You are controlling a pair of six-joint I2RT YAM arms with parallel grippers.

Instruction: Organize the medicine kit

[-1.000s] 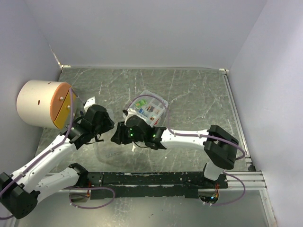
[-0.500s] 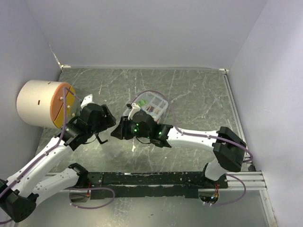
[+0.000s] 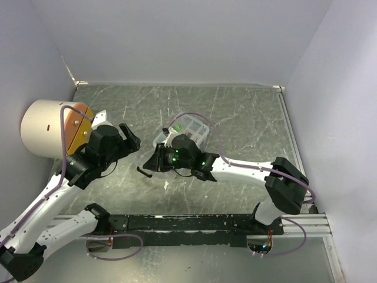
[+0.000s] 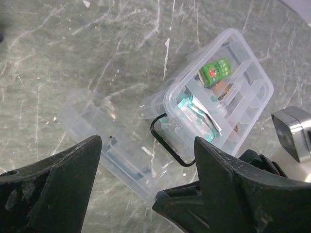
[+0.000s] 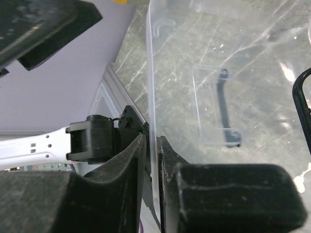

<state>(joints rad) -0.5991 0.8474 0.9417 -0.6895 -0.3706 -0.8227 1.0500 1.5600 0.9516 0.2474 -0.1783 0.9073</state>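
On the marbled green bench (image 3: 247, 112), the left tool (image 4: 148, 143) has drawn back leftward since a second ago and hangs released, nothing between its fingers. The clear medicine kit (image 4: 245, 92) sits mid-bench. The right tool (image 5: 151, 145) stays clenched on its opened lid (image 4: 104, 141). Inside lie teal blister strips (image 4: 199, 114) and a green packet (image 4: 216, 72).
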